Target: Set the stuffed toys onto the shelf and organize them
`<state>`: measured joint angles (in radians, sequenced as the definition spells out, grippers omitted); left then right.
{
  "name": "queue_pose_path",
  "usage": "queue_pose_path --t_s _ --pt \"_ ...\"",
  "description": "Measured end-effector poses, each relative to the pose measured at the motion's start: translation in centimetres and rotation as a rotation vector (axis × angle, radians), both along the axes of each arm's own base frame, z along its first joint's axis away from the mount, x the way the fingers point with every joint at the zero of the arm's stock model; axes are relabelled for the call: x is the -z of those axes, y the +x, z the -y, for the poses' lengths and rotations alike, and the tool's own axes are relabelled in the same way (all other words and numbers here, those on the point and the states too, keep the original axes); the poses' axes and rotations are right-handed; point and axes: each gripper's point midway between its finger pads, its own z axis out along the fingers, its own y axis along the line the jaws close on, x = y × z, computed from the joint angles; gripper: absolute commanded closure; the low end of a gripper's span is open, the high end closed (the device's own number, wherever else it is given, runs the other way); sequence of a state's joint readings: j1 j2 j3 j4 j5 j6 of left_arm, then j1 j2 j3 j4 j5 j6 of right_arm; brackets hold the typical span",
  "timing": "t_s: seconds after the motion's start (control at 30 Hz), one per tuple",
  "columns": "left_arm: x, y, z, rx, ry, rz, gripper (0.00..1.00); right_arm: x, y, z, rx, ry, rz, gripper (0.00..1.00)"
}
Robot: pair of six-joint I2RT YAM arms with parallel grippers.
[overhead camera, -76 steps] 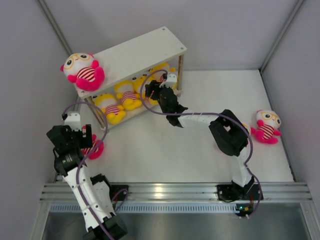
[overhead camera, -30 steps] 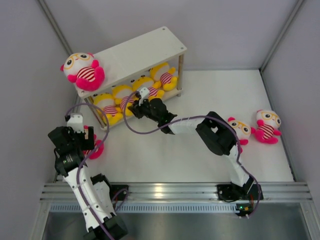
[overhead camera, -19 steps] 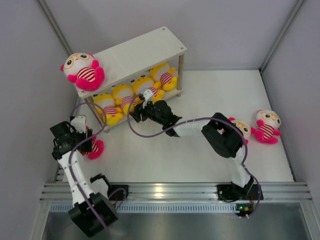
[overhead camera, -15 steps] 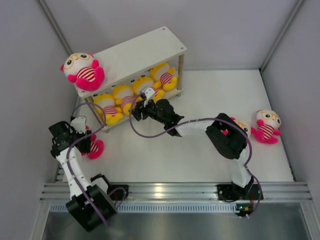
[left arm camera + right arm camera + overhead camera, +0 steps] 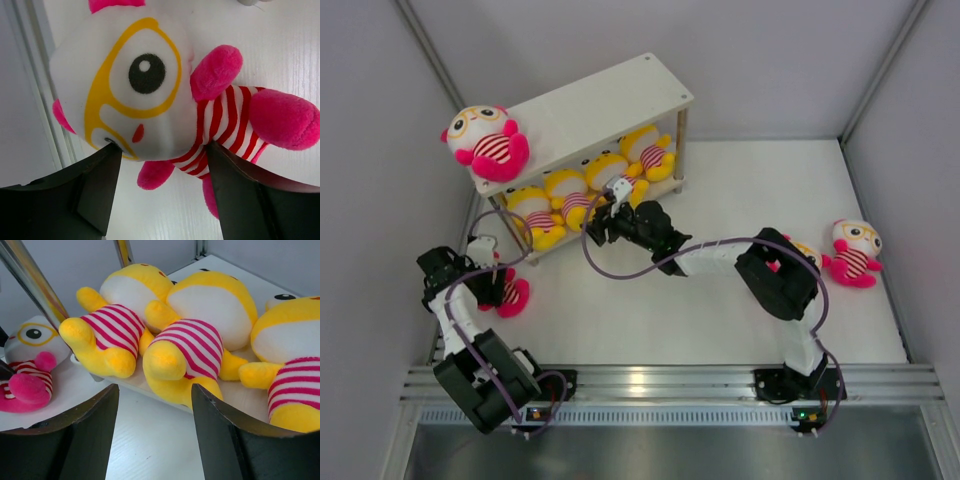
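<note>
Four yellow toys (image 5: 570, 190) sit low in the shelf (image 5: 600, 100) by the open, empty right gripper (image 5: 154, 395), while the open left gripper (image 5: 162, 147) sits around a pink toy (image 5: 145, 90) on the table (image 5: 720, 300), near left, ready to squeeze.

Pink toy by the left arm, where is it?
In the top view the pink toy lies at the left, in front of the left end of the shelf, under the open left gripper.

In the top view the left arm (image 5: 455, 290) covers most of the pink toy on the table (image 5: 512, 296), and the right arm (image 5: 775, 282) hides all but the face of a second pink toy (image 5: 806, 253). In the right wrist view the picture's edge cuts the rightmost yellow toy (image 5: 295, 355), and an eye shows at the top of its head.
</note>
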<state>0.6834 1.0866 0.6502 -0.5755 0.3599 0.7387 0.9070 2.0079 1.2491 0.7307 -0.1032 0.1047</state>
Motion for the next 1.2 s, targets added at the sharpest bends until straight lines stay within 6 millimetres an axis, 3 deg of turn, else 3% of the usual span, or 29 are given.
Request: queue_pose_path --t_s 0.03,0.1,0.13,0.17,0.23,0.47,0.53,0.67,0.77,0.83,0.93,1.07,1.2 --pt "0.3 0.1 0.1 0.011 -0.007 0.002 0.29 -0.1 -0.1 0.1 0.000 0.000 0.000 0.40" --pt "0.7 0.4 0.5 0.036 -0.023 0.016 0.43 -0.4 -0.3 0.4 0.000 0.003 0.001 0.39" --pt "0.8 0.5 0.7 0.049 -0.028 0.024 0.73 -0.6 -0.5 0.6 -0.001 0.004 0.002 0.39" --pt "0.8 0.6 0.9 0.054 -0.036 0.031 0.87 -1.1 -0.7 0.8 -0.001 0.008 0.007 0.39" --pt "0.6 0.8 1.1 0.068 -0.039 0.047 0.94 -2.1 -1.0 1.1 -0.004 0.021 0.016 0.38" --pt "-2.9 -0.5 2.2 0.032 -0.017 0.102 0.99 -6.8 -3.0 1.6 -0.059 0.078 0.069 0.33" --pt "-5.4 -1.1 2.5 0.018 0.006 0.126 0.99 -7.8 -4.3 1.3 -0.101 0.086 0.081 0.32" --pt "-13.4 -1.9 3.0 -0.001 0.112 0.259 0.99 -8.9 -8.2 -0.3 -0.237 0.092 0.095 0.23" --pt "-18.8 -3.2 4.3 0.001 0.181 0.371 0.99 -8.9 -11.7 -1.9 -0.358 0.073 0.082 0.19" --pt "-21.2 -4.3 5.7 0.010 0.198 0.426 0.99 -9.3 -13.9 -2.9 -0.425 0.068 0.081 0.18" --pt "-23.1 -5.3 7.5 0.032 0.186 0.477 0.99 -10.3 -17.3 -4.2 -0.513 0.080 0.100 0.16" --pt "-24.0 -6.0 9.5 0.070 0.135 0.507 0.98 -11.4 -21.2 -5.6 -0.587 0.093 0.098 0.14" --pt "-24.3 -6.7 11.6 0.107 0.086 0.535 0.98 -14.5 -21.7 -6.9 -0.564 0.128 0.049 0.14"
